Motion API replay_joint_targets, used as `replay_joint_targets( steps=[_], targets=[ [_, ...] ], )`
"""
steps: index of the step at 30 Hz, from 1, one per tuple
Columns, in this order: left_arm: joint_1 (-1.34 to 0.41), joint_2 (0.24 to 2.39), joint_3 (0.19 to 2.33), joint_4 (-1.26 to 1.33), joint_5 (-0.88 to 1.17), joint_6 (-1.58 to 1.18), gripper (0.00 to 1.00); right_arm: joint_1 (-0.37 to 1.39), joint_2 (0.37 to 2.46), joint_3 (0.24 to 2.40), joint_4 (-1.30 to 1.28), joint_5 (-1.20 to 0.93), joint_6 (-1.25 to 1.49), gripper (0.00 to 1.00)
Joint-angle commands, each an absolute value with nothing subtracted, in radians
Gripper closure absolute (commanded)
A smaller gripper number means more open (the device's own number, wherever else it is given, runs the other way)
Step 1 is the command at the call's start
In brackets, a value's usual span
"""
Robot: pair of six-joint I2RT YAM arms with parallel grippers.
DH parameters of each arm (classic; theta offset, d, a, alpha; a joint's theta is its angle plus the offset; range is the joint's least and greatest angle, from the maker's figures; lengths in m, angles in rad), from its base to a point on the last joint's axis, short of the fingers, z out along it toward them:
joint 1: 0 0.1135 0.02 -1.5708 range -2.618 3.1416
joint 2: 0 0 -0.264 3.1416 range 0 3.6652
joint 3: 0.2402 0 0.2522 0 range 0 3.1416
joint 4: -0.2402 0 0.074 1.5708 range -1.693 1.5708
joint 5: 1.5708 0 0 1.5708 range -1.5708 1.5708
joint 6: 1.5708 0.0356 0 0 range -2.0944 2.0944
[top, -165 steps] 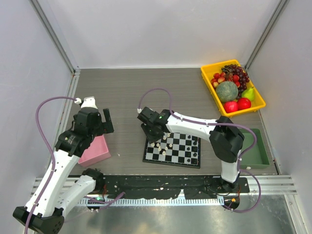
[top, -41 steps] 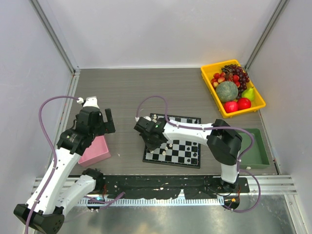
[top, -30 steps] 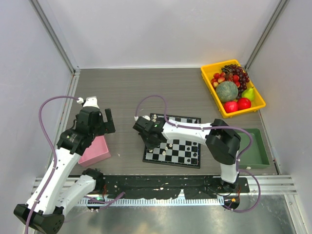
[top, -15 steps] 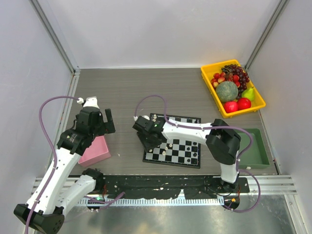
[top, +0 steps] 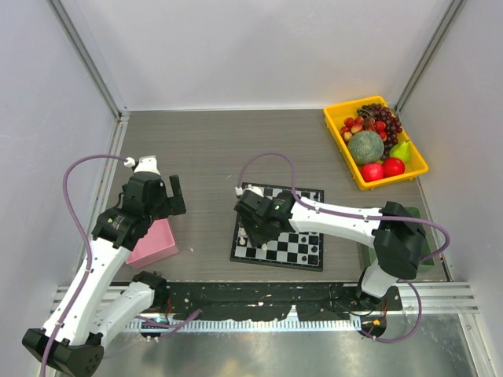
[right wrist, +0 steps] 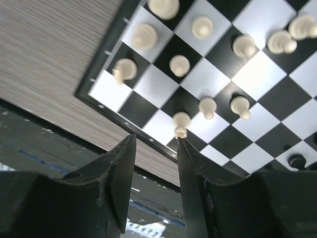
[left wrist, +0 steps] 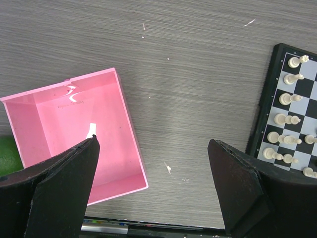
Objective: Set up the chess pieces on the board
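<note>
The black-and-white board point(top: 311, 253) lies at the table's middle front. Several white chess pieces point(top: 264, 244) stand on its left columns, also in the left wrist view point(left wrist: 289, 98). My right gripper point(top: 255, 229) hovers over the board's near-left corner, jaws a little apart and empty point(right wrist: 156, 139). A white piece point(right wrist: 181, 123) stands just beyond the right fingertip, and a black piece point(right wrist: 296, 161) is at the edge. My left gripper point(top: 174, 196) is wide open and empty point(left wrist: 153, 144), above bare table between the pink box point(left wrist: 114, 129) and the board point(left wrist: 277, 74).
The open pink box point(top: 155, 245) at the left is empty; something green point(left wrist: 7, 154) lies beside it. A yellow tray point(top: 335, 132) of fruit stands at the back right. A green bin point(top: 417, 236) sits at the right, partly behind my right arm.
My right arm has swung to the right; its gripper moved from the board's left edge to over the left columns. The left arm has not moved.
</note>
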State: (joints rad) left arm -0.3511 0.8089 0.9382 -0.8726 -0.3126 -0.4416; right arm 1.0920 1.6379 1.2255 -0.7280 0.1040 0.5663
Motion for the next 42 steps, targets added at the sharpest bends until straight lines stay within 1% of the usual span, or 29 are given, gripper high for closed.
replay_joint_targets(
  steps=[1,15,17,24,30,33,35,37,42],
  targets=[
    [-0.347,0.804,0.942,-0.838,-0.301,-0.448,0.0,1.086,1.62,1.175,-0.744,0.138,0.627,0.56],
    [-0.347,0.793,0.943,-0.847,-0.31,-0.449,0.01,1.06,1.674,1.175,-0.715,0.143,0.621,0.6],
    [-0.347,0.795,0.942,-0.847,-0.311,-0.449,0.01,1.06,1.677,1.175,-0.707,0.137,0.623,0.62],
    [-0.347,0.801,0.94,-0.847,-0.313,-0.445,0.0,1.055,1.694,1.17,-0.699,0.114,0.62,0.72],
    [-0.347,0.795,0.931,-0.847,-0.319,-0.445,0.0,1.057,1.697,1.161,-0.701,0.103,0.618,0.72],
    [-0.347,0.795,0.933,-0.848,-0.321,-0.445,0.0,1.057,1.686,1.158,-0.704,0.107,0.617,0.75],
    [-0.347,0.795,0.931,-0.847,-0.319,-0.446,0.01,1.057,1.68,1.163,-0.704,0.104,0.615,0.81],
    [-0.347,0.795,0.933,-0.845,-0.319,-0.446,0.0,1.058,1.674,1.167,-0.703,0.097,0.609,0.85],
    [-0.347,0.793,0.931,-0.845,-0.314,-0.448,0.0,1.092,1.678,1.21,-0.699,0.097,0.58,0.86]
  ],
)
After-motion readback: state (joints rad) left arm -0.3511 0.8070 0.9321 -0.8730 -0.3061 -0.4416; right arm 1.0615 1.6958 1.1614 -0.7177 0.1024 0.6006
